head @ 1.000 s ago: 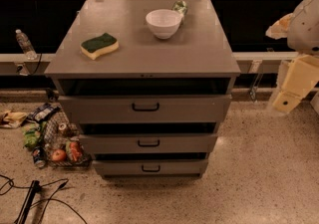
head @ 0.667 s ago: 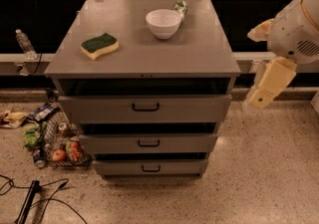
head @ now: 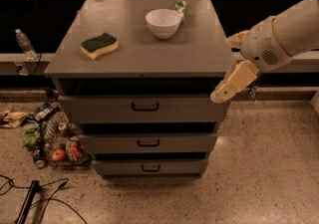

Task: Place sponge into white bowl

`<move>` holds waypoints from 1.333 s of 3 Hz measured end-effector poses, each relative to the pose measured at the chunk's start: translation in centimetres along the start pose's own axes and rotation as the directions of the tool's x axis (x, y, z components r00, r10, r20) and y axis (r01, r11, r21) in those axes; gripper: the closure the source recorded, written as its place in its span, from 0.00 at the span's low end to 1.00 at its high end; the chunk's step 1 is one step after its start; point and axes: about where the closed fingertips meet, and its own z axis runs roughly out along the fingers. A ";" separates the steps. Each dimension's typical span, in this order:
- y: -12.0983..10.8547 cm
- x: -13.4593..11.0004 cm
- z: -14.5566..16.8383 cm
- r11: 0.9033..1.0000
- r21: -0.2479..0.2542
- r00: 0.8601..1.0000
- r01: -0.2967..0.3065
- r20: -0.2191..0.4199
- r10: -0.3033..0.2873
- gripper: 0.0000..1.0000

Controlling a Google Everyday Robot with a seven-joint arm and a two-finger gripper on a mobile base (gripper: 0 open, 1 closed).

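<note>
The sponge (head: 99,45), pale yellow with its dark green layer facing up, lies on the left part of the grey cabinet top (head: 149,54). The white bowl (head: 163,22) stands upright and empty at the back middle of the top, well to the right of the sponge. My gripper (head: 230,86) hangs at the end of the white arm (head: 279,36), just off the cabinet's front right corner and above the level of the top. It is far from the sponge and holds nothing that I can see.
A small green-and-white wrapper-like object (head: 180,7) lies right behind the bowl. The cabinet has three closed drawers (head: 145,106). A water bottle (head: 23,43) stands on a ledge at left. Litter (head: 52,138) and cables (head: 35,200) lie on the floor at left.
The arm has swung in from the right edge and leftward, bringing my gripper up to the cabinet's right front corner. The sponge and the bowl have not moved.
</note>
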 end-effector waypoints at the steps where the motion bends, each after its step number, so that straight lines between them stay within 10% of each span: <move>1: -1.7 -1.6 3.3 0.999 -0.019 0.987 -0.026 0.159 0.028 0.00; 3: -1.7 -2.1 4.1 0.999 -0.035 0.981 -0.028 0.190 0.034 0.00; 4: -2.9 -5.3 3.9 0.999 -0.007 0.936 -0.051 0.348 0.050 0.00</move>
